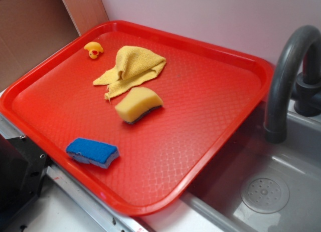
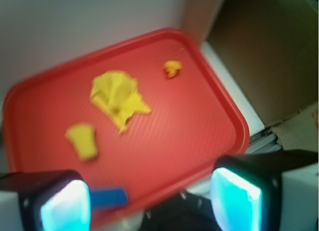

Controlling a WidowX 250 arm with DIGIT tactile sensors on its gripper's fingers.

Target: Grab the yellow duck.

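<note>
The yellow duck [image 1: 93, 49] is a tiny toy with an orange beak, lying near the far left corner of the red tray [image 1: 210, 91]. The wrist view shows the duck [image 2: 172, 68] small and blurred near the tray's upper right corner. My gripper [image 2: 149, 201] is open, high above the tray's near edge and far from the duck. Its two pale blue pads [image 2: 65, 206] stand wide apart with nothing between them. The gripper does not appear in the exterior view.
On the tray lie a crumpled yellow cloth [image 1: 131, 69], a yellow wedge sponge [image 1: 139, 104] and a blue sponge [image 1: 93, 152]. A grey faucet [image 1: 288, 76] and sink [image 1: 261, 192] are to the right. A wall runs behind the tray.
</note>
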